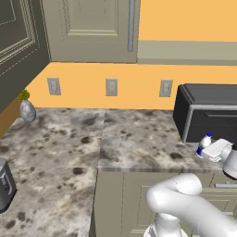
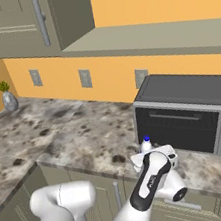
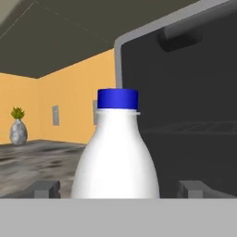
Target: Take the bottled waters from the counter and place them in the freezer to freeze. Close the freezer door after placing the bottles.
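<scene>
A stubby white bottled water (image 3: 116,152) with a blue cap stands upright on the speckled counter (image 1: 69,139), right in front of a dark toaster oven. My gripper (image 3: 118,190) is level with it and open. Its fingertips (image 3: 46,189) stand on either side of the bottle's body with a gap on each side. From the left base view the bottle (image 1: 205,140) peeks out beyond the white hand, with the gripper (image 1: 203,149) around it. In the right base view the blue cap of the bottle (image 2: 147,141) shows above the gripper (image 2: 145,152). The freezer and its door are out of view.
The toaster oven (image 2: 188,110) stands close behind the bottle on the counter (image 2: 85,131). A small vase with a plant (image 1: 27,109) sits at the far left by the orange wall. A grey appliance (image 1: 4,185) stands at the near left. Wall cabinets (image 1: 92,28) hang above.
</scene>
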